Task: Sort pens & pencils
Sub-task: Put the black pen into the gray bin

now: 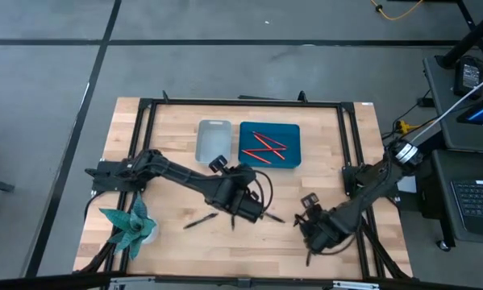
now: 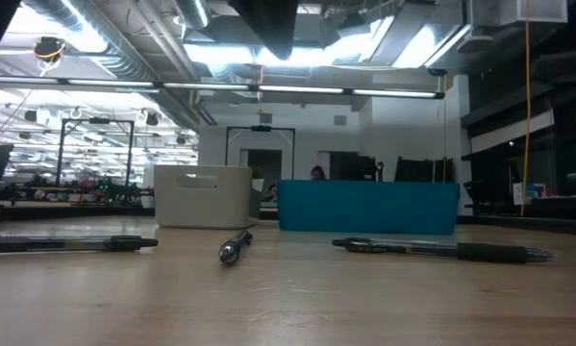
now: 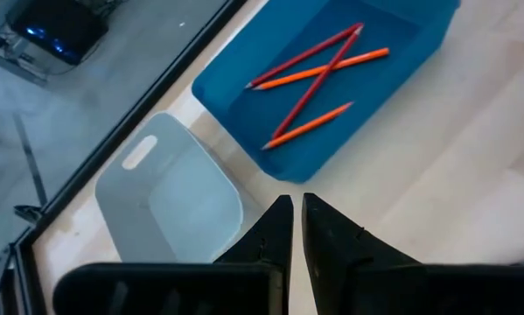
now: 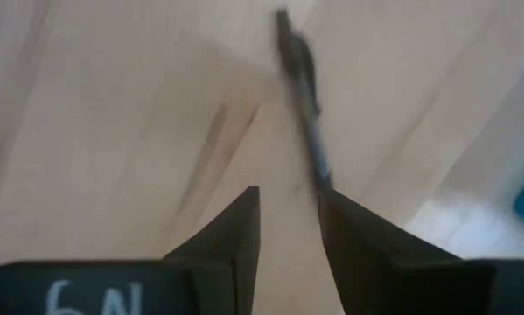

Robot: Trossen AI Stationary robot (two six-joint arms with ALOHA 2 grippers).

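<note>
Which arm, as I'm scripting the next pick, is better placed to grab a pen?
Right, probably. The right gripper is open with a pen lying just ahead of it; the left gripper is shut and faces the grey bin.

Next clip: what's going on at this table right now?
Two arms are sorting pens and pencils. Four pencils already lie in the blue bin; the grey bin beside it is empty. Black pens lie loose on the table. The left claw, shut and holding nothing, hangs mid-table near the bins. The right claw, slightly open, is low over a pen, not yet gripping it.
</note>
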